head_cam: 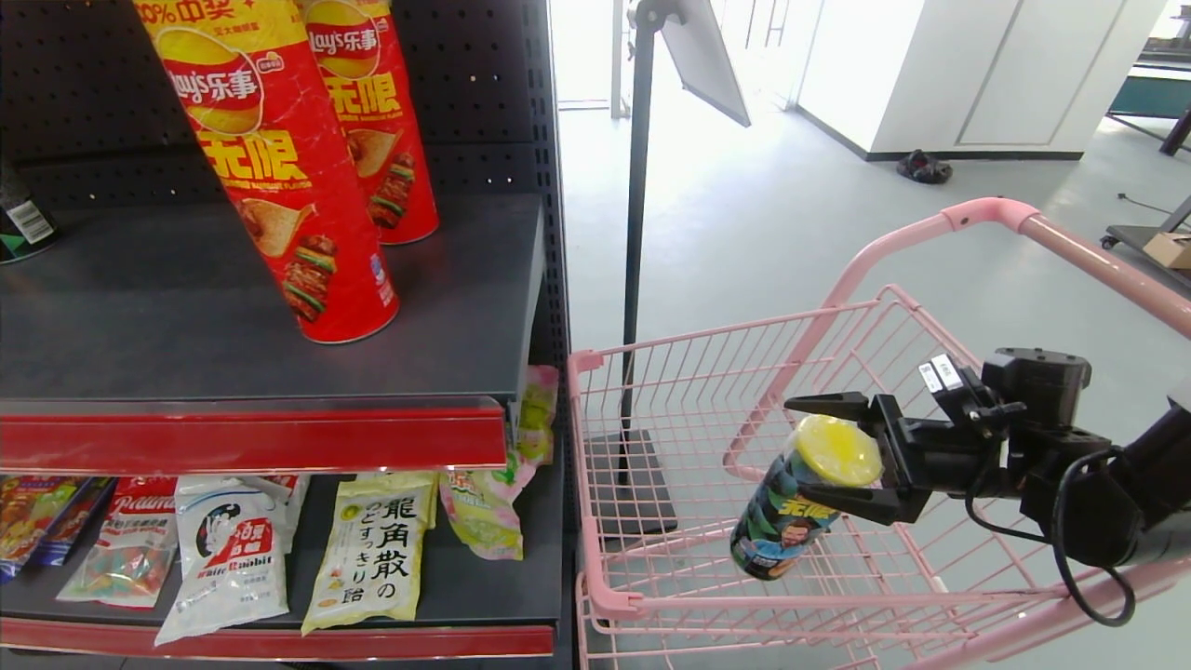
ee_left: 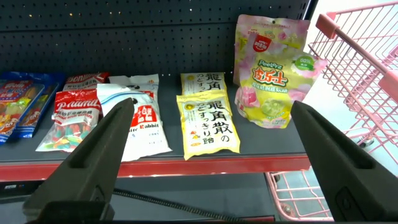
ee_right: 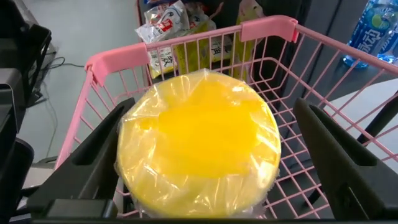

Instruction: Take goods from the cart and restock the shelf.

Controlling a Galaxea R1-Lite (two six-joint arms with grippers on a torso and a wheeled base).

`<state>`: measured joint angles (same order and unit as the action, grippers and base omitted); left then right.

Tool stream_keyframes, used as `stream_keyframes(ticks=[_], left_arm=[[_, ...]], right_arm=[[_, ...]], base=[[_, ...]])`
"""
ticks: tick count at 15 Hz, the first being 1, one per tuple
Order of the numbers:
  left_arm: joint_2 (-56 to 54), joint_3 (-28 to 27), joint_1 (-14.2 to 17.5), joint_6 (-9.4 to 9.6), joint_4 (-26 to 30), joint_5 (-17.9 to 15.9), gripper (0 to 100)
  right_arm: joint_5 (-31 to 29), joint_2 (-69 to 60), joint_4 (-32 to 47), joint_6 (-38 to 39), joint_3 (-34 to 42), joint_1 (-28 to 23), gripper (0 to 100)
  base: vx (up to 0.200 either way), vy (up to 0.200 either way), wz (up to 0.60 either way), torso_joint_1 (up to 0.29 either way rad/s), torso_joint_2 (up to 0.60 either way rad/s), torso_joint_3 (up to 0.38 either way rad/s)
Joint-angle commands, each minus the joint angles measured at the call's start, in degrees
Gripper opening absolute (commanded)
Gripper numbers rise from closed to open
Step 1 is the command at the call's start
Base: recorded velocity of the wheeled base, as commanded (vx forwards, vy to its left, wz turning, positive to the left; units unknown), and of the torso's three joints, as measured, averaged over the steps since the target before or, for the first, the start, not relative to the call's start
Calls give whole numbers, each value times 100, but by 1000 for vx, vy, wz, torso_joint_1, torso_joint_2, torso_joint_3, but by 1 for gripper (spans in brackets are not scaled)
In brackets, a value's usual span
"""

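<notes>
Right tool (head_cam: 796, 448) clamps the tilted yellow-lidded can (head_cam: 784, 523) over the cart (head_cam: 586, 363).

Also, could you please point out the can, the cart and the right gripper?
can (head_cam: 791, 521), head view, on its printed side.
cart (head_cam: 986, 212), head view, on its pink handle.
right gripper (head_cam: 802, 448), head view, midway between fingertips.

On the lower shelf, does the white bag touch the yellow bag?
Apart. The left wrist view shows bare shelf between the white bag and the yellow bag along their edges.

A dark, yellow-lidded can (head_cam: 793, 516) hangs tilted above the pink wire cart (head_cam: 589, 365).
</notes>
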<state>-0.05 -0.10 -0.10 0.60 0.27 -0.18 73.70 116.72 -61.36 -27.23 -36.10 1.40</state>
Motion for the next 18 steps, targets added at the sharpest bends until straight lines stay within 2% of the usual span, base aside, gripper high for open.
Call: stream_keyframes(ticks=[1,18], left_arm=[[5,1,1,2,0,1,100],[5,1,1,2,0,1,100]], right_arm=[[4,140,1,-10,-55,0,100],[118,694,-8,-63,-117,18,100]], base=[[0,0,0,0,0,0],[0,0,0,0,0,0]])
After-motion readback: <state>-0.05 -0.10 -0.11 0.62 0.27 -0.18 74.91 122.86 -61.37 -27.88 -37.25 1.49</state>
